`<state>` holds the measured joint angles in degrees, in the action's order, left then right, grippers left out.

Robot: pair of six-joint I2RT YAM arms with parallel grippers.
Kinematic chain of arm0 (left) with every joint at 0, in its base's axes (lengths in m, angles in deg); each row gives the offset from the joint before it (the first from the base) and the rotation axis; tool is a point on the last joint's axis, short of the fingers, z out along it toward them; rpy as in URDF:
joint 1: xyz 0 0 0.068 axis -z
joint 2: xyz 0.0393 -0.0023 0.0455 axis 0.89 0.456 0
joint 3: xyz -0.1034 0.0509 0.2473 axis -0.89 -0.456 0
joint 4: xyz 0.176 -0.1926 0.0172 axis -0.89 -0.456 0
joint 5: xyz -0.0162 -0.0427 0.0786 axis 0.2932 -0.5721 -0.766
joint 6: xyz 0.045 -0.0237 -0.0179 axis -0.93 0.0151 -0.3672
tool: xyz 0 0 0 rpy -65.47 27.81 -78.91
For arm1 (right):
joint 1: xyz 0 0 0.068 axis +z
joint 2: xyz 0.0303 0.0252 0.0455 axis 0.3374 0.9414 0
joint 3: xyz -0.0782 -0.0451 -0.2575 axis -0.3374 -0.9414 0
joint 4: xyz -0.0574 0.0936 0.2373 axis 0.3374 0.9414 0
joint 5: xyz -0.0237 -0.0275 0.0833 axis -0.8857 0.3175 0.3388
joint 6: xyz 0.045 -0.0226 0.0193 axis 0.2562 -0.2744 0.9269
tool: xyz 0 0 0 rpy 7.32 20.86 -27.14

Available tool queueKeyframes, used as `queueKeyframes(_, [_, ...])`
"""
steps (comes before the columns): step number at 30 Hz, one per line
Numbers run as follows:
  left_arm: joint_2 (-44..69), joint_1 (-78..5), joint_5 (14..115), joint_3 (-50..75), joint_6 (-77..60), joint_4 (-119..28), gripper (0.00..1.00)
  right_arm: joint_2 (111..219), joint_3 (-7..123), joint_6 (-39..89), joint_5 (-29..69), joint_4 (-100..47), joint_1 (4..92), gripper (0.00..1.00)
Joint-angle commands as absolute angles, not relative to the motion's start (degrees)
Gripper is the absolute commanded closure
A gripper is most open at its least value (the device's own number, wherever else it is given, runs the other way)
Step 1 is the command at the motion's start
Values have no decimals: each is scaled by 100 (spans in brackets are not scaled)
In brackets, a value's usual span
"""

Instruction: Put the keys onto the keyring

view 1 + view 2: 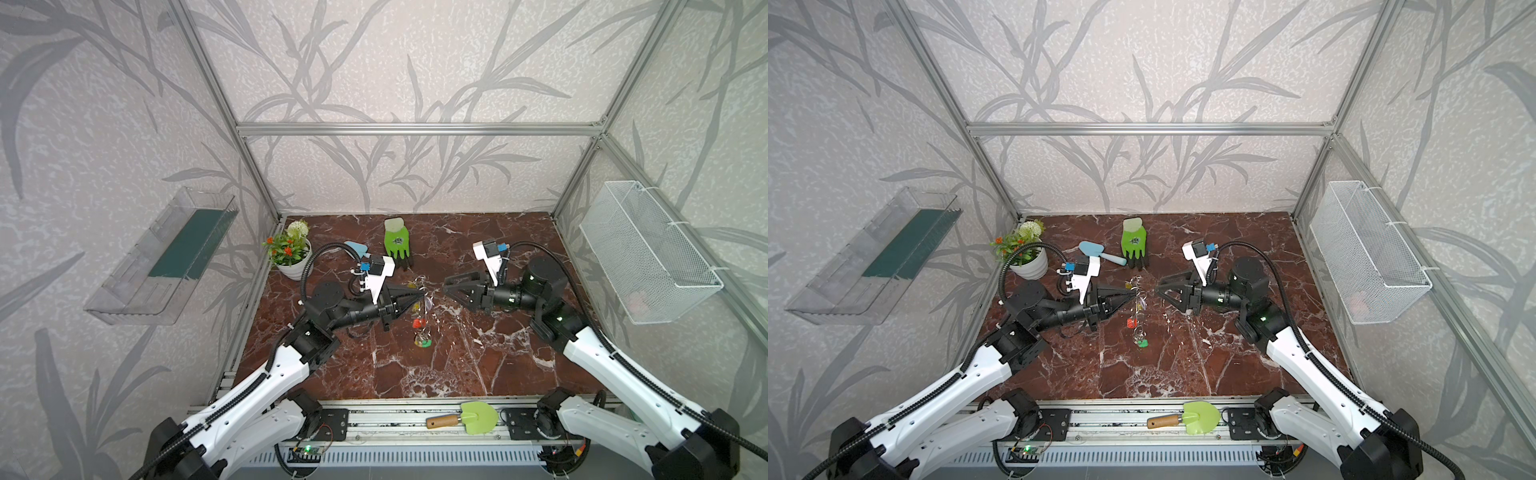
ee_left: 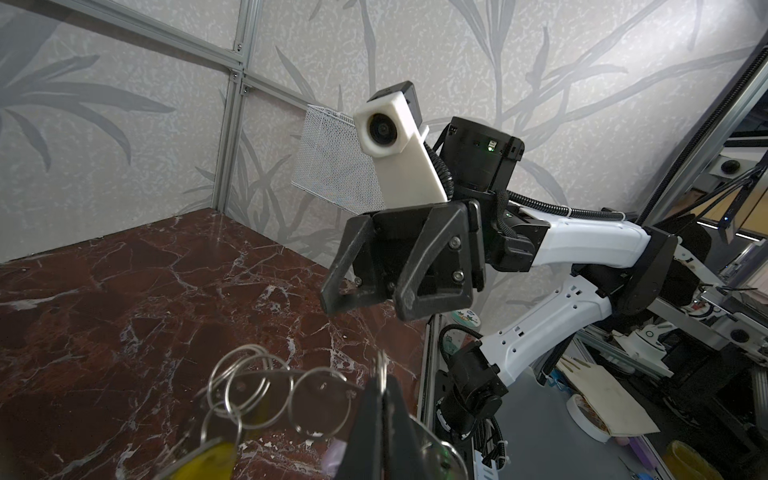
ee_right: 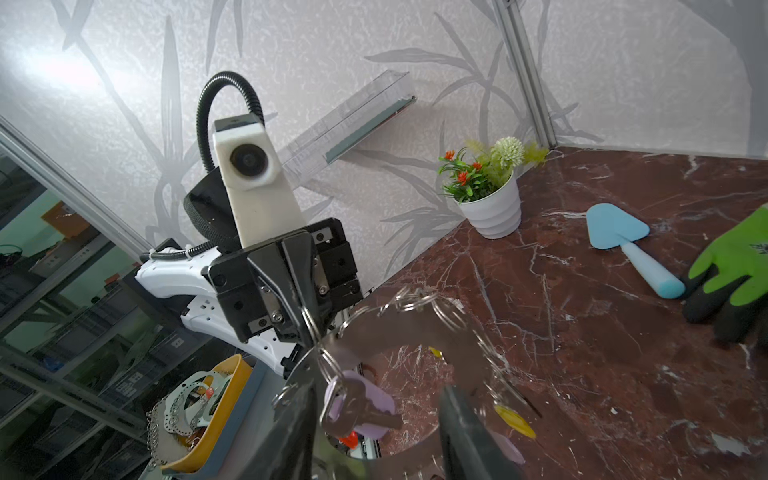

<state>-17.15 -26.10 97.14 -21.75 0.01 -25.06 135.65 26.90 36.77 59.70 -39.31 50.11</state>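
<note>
The keyring (image 3: 399,328), a flat grey disc with wire loops on its rim, hangs in the air at mid-table and shows edge-on in both top views (image 1: 424,297) (image 1: 1138,297). My left gripper (image 2: 382,380) (image 1: 422,294) is shut on a loop at the keyring's rim. Keys dangle from it: a lilac tag (image 3: 365,399) with a metal key, a yellow tag (image 3: 515,419) (image 2: 212,457), a red one (image 1: 419,323) and a green one (image 1: 424,343) lowest. My right gripper (image 3: 378,440) (image 1: 446,287) is open just right of the keyring, its fingers (image 3: 469,436) apart and gripping nothing.
A flower pot (image 1: 291,259), a blue trowel (image 1: 1100,251) and a green glove (image 1: 397,243) lie at the back. A green trowel (image 1: 469,417) rests on the front rail. A wire basket (image 1: 648,257) hangs on the right wall, a clear shelf (image 1: 166,257) on the left.
</note>
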Motion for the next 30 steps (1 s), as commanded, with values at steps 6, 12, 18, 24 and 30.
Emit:
queueKeyframes(6, [-1696,-2505,9893,-2204,141,-1821,100,13842,2911,3578,6373,-4378,5388,50])
queueKeyframes(12, [-1652,-2482,9874,-2200,101,-1836,100,13901,2931,3578,6510,-4495,5503,58])
queueKeyframes(18, [-1633,-2472,9856,-2179,82,-1865,100,13947,2922,3577,6538,-4512,5559,72])
queueKeyframes(24, [-1607,-2444,9846,-2165,22,-1983,100,13969,2901,3604,6537,-4574,5578,89])
queueKeyframes(30, [-1529,-2404,9884,-2110,-36,-2141,100,13997,2869,3647,6486,-4675,5581,100])
